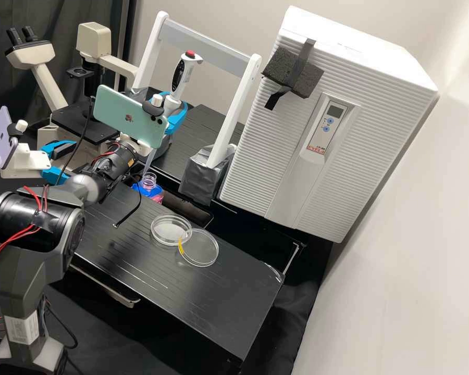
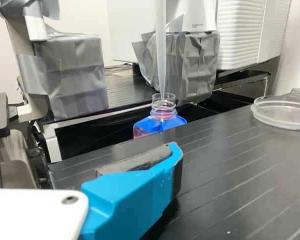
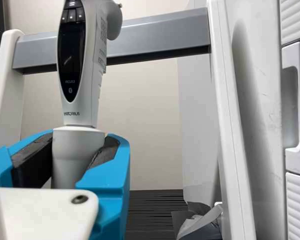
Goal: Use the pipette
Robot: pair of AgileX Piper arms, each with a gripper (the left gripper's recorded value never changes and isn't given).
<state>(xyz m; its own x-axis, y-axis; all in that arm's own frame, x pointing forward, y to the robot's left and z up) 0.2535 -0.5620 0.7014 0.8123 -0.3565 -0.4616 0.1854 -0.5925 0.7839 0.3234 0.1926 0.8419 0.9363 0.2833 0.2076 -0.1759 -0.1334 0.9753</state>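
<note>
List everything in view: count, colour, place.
pipette: 1, white and dark, upright, tip in bottle neck
bottle: 1, clear, pink liquid, uncapped, at bench's rear edge
petri dishes: 2, clear, overlapping, mid-bench
bench: 1, black
frame: 1, white with grey bar, behind bottle
cabinet: 1, white, ribbed, beside frame
microscope: 1, beige, back corner
phones: 2, mint and lilac, on the wrists
right gripper: blue fingers, shut on pipette
left gripper: blue fingers, open, empty, low near bottle
</note>
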